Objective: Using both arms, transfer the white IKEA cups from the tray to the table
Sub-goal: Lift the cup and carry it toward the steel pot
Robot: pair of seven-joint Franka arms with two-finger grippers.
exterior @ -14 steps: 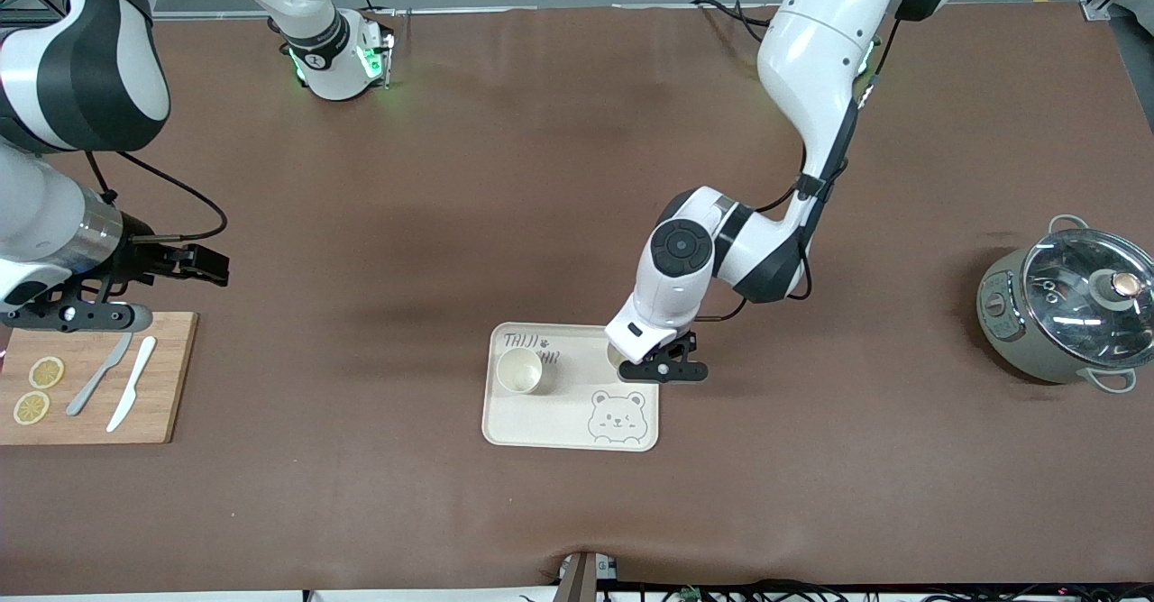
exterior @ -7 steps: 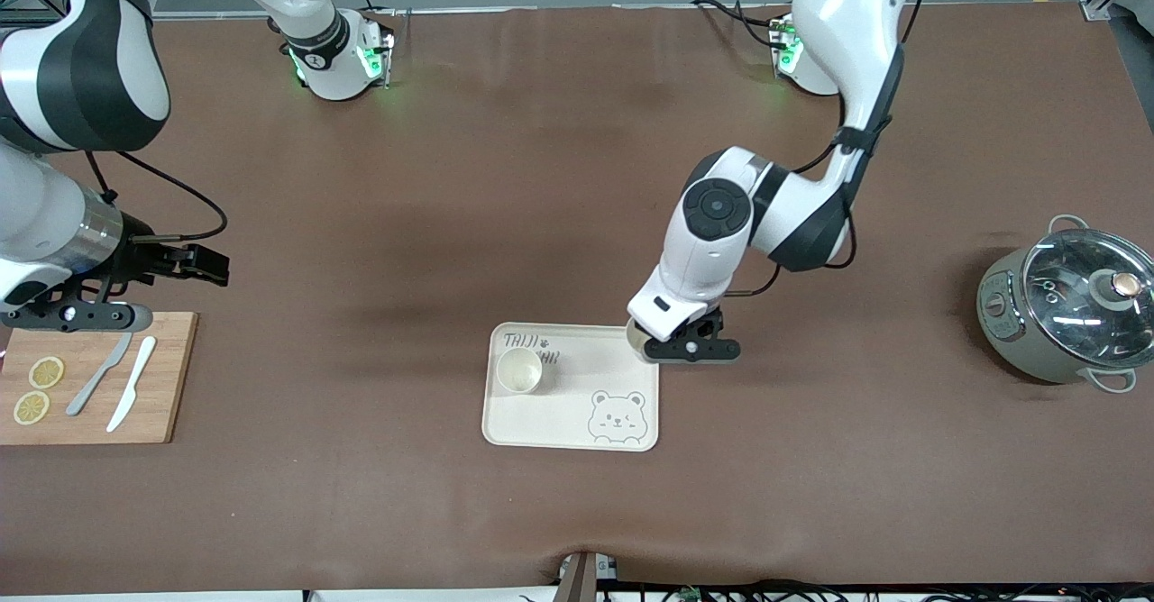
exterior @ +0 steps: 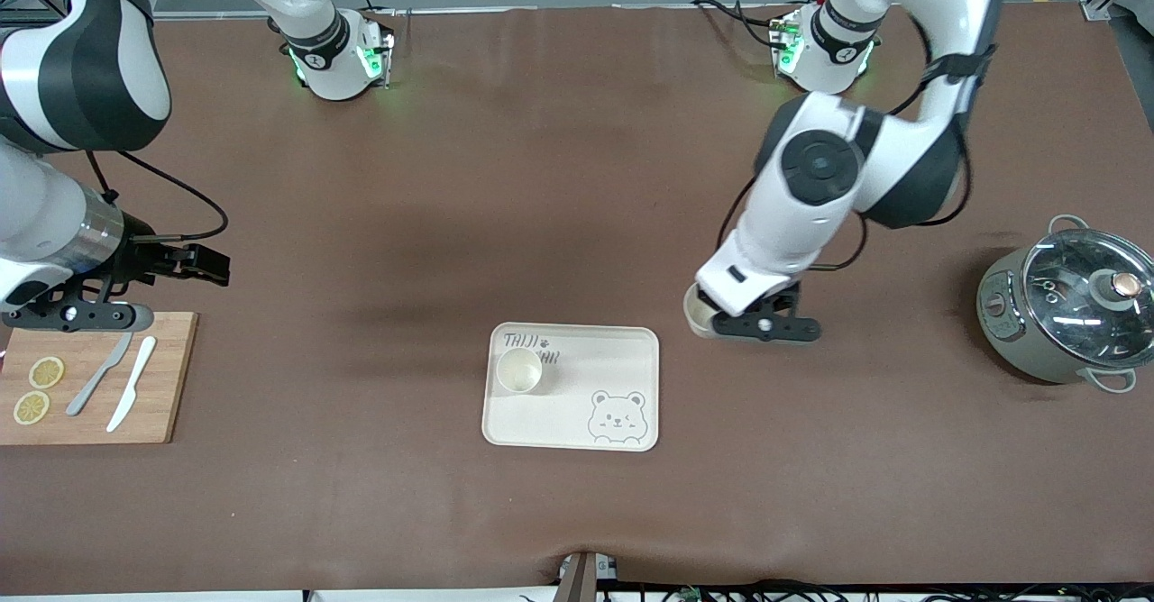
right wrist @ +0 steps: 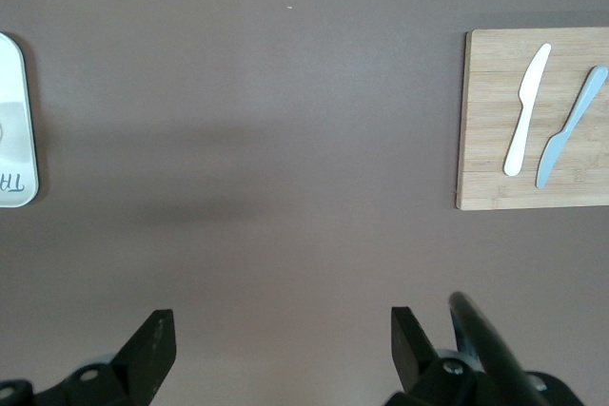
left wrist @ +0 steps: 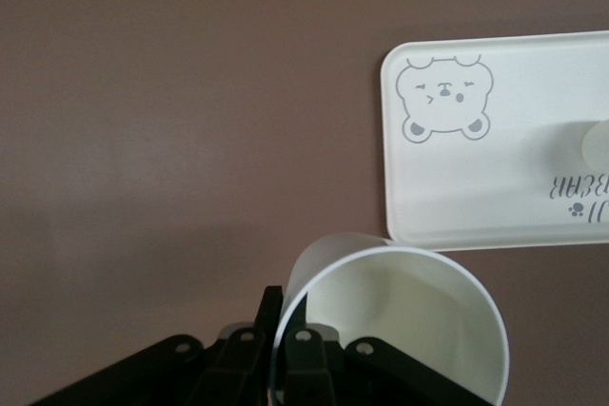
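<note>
the left gripper (exterior: pixel 721 321) is clamped on the rim of one white cup (exterior: pixel 699 318) and carries it in the air over bare brown table (exterior: pixel 559 178), just off the corner of the bear tray (exterior: pixel 631 350) toward the left arm's end. in the left wrist view the cup (left wrist: pixel 400 316) shows its hollow inside, with one wall pinched between the black fingers (left wrist: pixel 285 354), and the tray (left wrist: pixel 457 178) lies a little way off with its bear drawing (left wrist: pixel 445 97) in sight. the second white cup (exterior: pixel 519 371) stands upright on the tray, in the corner by the printed letters, toward the right arm's end.

the right gripper (exterior: pixel 180 264) waits with its fingers (right wrist: pixel 152 349) spread wide and nothing in them, over the table by the wooden cutting board (exterior: pixel 171 377). the board carries a grey knife (exterior: pixel 99 373), a white knife (exterior: pixel 132 395) and two lemon slices (exterior: pixel 46 371). a lidded pot (exterior: pixel 1064 314) sits at the left arm's end of the table.
</note>
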